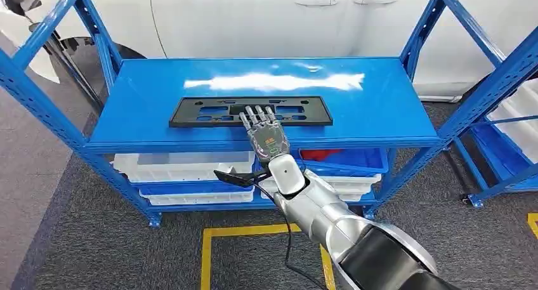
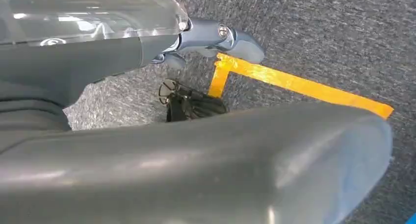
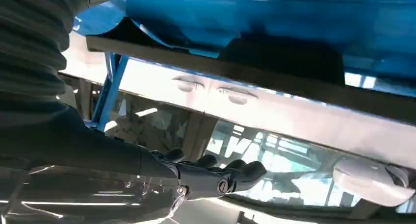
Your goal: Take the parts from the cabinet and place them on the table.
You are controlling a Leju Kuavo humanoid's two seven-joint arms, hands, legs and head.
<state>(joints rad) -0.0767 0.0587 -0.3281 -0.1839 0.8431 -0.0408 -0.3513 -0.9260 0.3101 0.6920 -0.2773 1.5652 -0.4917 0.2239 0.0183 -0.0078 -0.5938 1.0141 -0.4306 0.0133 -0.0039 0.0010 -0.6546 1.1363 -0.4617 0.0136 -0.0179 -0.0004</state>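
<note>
A flat black part (image 1: 209,111), long and slotted, lies on the top shelf of the blue cabinet (image 1: 380,99) near its front edge. My right hand (image 1: 265,132) reaches over that edge with its fingers stretched flat on the part's near rim. In the right wrist view the right hand (image 3: 216,177) has its fingers straight and side by side, with nothing gripped between them. My left hand (image 2: 211,40) hangs above the carpet and holds nothing.
White bins (image 1: 184,166) and a blue bin (image 1: 342,157) with something red in it fill the lower shelves. A white car (image 1: 285,17) stands behind the cabinet, and a second blue rack (image 1: 501,112) stands to the right. Yellow tape (image 1: 241,233) marks the grey carpet.
</note>
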